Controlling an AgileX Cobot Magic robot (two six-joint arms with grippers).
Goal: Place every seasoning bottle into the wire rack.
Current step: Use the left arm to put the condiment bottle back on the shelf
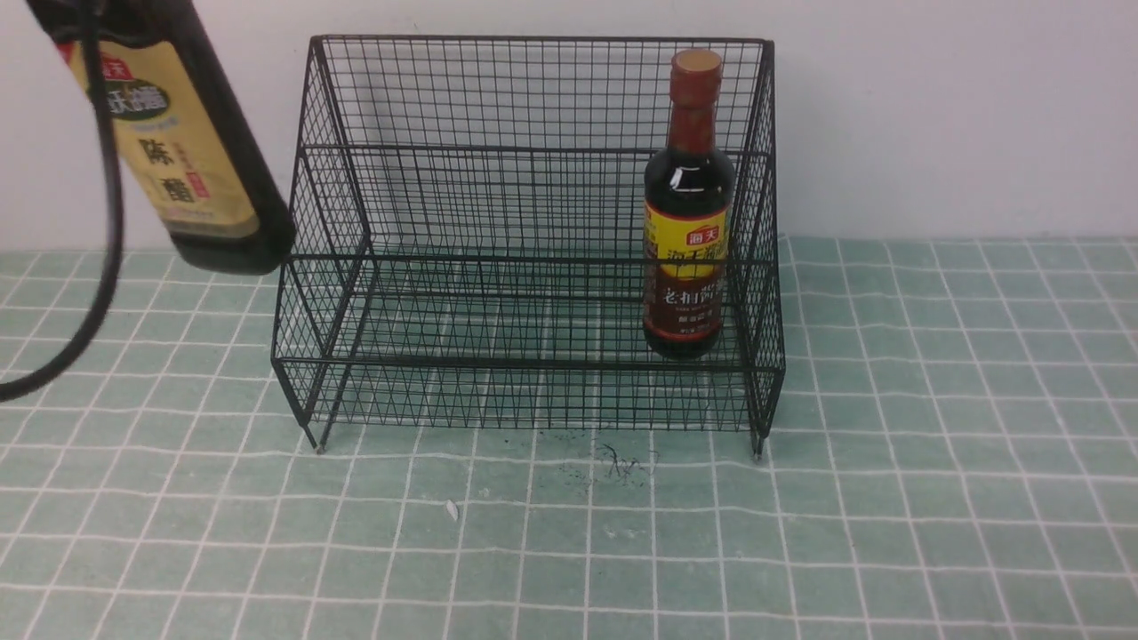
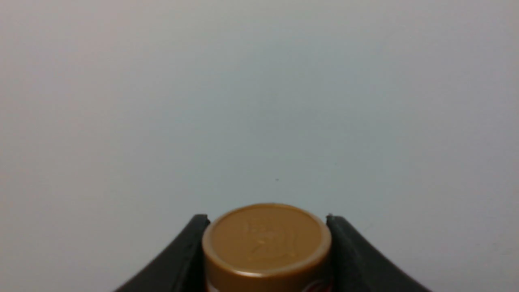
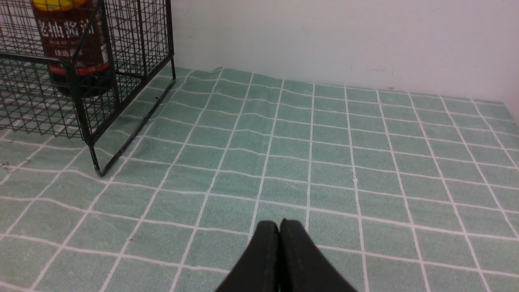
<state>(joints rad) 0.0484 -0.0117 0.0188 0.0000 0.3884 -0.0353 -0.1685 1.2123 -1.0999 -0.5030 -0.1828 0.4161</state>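
Note:
The black wire rack (image 1: 533,160) stands against the wall. The round bottle (image 1: 689,240) with the red-brown neck and yellow-and-brown label stands upright on the rack's lower tier at its right end; it also shows in the right wrist view (image 3: 69,36). The beige-label bottle (image 1: 178,142) hangs tilted in the air, left of the rack and above the cloth. My left gripper (image 2: 267,227) is shut on its neck, just below the gold cap (image 2: 265,239). My right gripper (image 3: 279,225) is shut and empty, low over the cloth to the right of the rack.
A green checked cloth (image 1: 889,498) covers the table. A white wall (image 1: 933,116) rises right behind the rack. A black cable (image 1: 98,267) hangs at the far left. A small white scrap (image 1: 452,509) and dark specks (image 1: 622,462) lie in front of the rack.

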